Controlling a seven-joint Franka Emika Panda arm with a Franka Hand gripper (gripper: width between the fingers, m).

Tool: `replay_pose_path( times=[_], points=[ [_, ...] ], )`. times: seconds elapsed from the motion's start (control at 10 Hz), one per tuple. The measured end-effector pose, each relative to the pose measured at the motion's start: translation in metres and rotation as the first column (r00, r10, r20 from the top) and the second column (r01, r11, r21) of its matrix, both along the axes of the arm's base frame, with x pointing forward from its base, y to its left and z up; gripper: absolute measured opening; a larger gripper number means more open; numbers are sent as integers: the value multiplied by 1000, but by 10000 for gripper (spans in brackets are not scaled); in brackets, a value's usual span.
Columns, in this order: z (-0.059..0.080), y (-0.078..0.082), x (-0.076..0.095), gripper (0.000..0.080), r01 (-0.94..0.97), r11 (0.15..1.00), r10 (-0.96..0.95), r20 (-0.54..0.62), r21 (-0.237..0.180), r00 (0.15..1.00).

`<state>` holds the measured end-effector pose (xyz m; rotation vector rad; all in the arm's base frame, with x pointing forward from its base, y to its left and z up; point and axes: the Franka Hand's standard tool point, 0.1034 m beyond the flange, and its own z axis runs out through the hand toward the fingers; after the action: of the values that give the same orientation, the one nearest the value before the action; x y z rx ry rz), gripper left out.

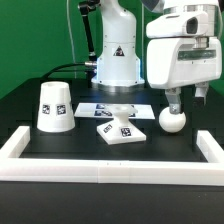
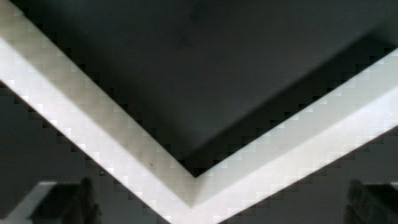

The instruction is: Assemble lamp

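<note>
Sitting on the black table, the round bulb (image 1: 173,119) is the part that the arm is nearest to; the gripper (image 1: 187,98) hangs in front of it, nearer the exterior camera, and a little toward the exterior view's right. The fingers stand wide apart and hold nothing. My judgement is that the step in hand is the pick of the bulb, and not one part is joined yet. The flat base (image 1: 121,131) lies near the bulb, on the exterior view's left of it, and the shade (image 1: 54,106) stands mouth-down well apart from the bulb, further to that same side. Behind the bulb, past the marker board (image 1: 112,106), is the robot pedestal (image 1: 116,62).

The next move, I think, calls for bringing the fingers down on both sides of the bulb and closing on its neck or ball, then carrying it to the base.

The wrist view shows only a corner of the white wall (image 2: 187,165) around the table and two dark finger tips (image 2: 54,203); no lamp part is seen there. The bulb's thread and the base's socket are too small to make out.
</note>
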<state>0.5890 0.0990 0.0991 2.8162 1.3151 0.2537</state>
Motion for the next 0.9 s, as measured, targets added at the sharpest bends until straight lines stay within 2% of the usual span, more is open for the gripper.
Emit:
replay_pose_path(
  times=[0.1,0.2,0.4,0.6,0.9],
  points=[
    [0,-1,0,699,2,1000,-2,0,0,1000],
    [4,-10,-2,699,21,1000,-21,1,-3,1000],
    [9,-35,-20,699,110,994,-110,-4,-9,994],
    [5,-51,-34,699,271,963,-270,-25,9,962],
    [4,-48,-33,699,428,903,-426,-41,37,904]
  ],
)
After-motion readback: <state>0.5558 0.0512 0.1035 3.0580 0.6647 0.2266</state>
